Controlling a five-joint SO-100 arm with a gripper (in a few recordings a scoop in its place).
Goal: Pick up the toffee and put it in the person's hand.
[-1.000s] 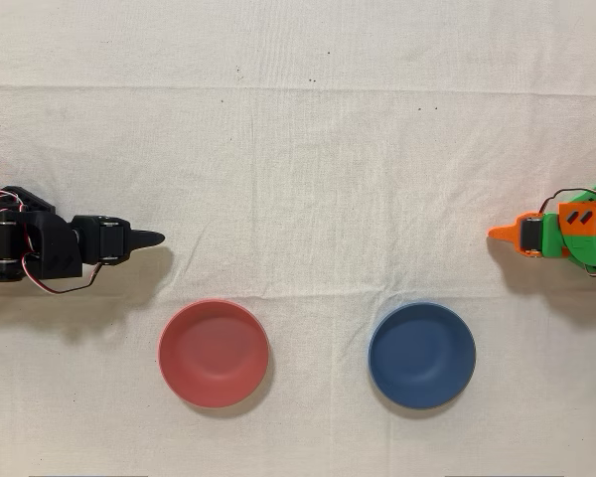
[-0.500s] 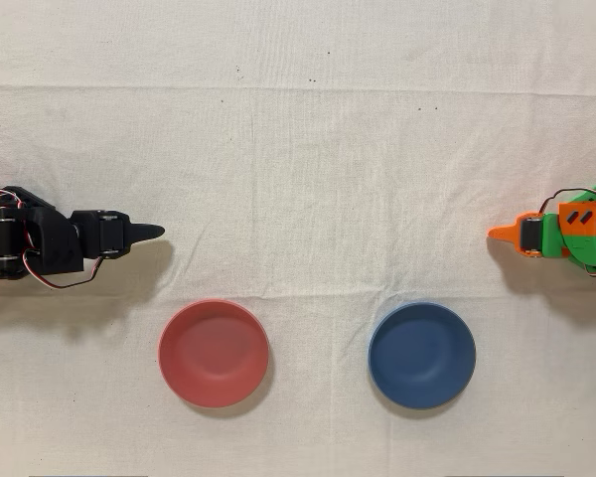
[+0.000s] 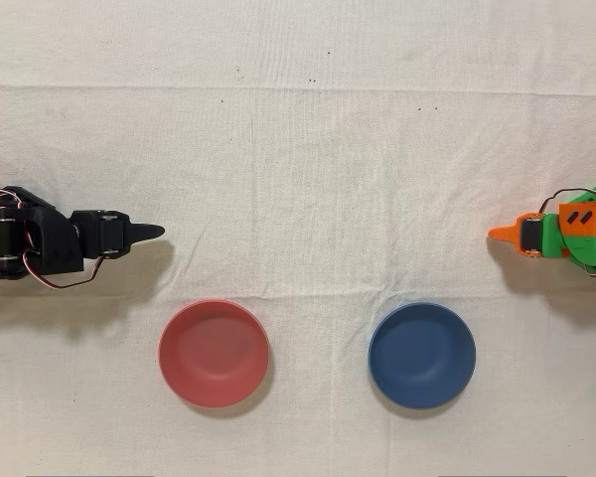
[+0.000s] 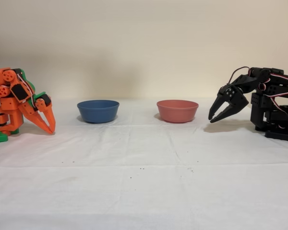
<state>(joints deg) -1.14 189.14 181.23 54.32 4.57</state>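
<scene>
No toffee shows in either view, and no person's hand or forearm is in the scene. My black gripper point(image 3: 157, 233) rests low over the white cloth at the left edge of the overhead view. It points toward the middle, with its fingertips together and nothing between them. In the fixed view the same gripper point(image 4: 212, 119) hangs at the right, tips angled down just above the cloth, a little right of the red bowl.
A red bowl point(image 3: 214, 353) point(image 4: 177, 110) and a blue bowl point(image 3: 421, 355) point(image 4: 98, 110) stand side by side on the cloth, both with nothing inside. The orange arm point(image 3: 556, 234) point(image 4: 19, 105) is idle at the opposite side.
My black gripper shifted very slightly upward in the overhead picture a second ago and has held still since. Nothing else moved.
</scene>
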